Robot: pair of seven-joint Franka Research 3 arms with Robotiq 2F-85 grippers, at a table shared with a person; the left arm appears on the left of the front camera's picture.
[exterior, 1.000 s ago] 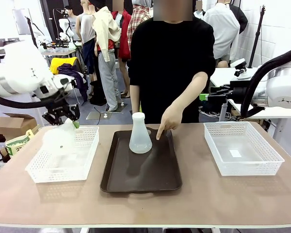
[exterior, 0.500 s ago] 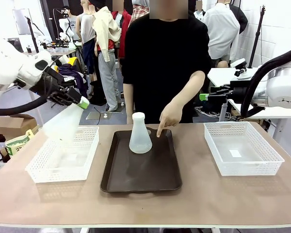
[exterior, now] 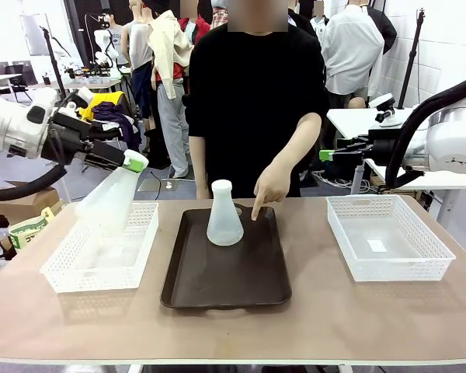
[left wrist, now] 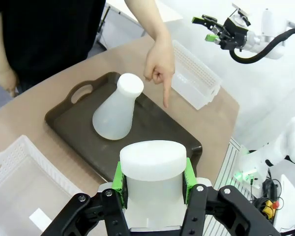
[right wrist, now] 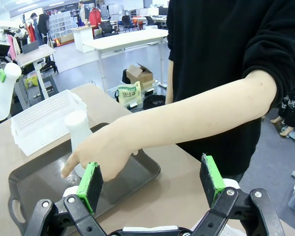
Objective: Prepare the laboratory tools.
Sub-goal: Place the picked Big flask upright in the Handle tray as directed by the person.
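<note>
Your left hand [exterior: 132, 162] is clenched on the neck of one flask [exterior: 109, 203], tilted in the air above the left basket [exterior: 101, 256]; the other flask [exterior: 224, 215] stands on the tray [exterior: 225, 276]. The person's finger [exterior: 258, 208] points just beside it (mind a collision). The smooth neck could slip. Your right hand [right wrist: 152, 186] hangs released

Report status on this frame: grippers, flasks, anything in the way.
Left gripper shut on a flask, tilted above left basket. Right gripper open, empty. Second flask upright on tray. Person's hand points at tray.
</note>
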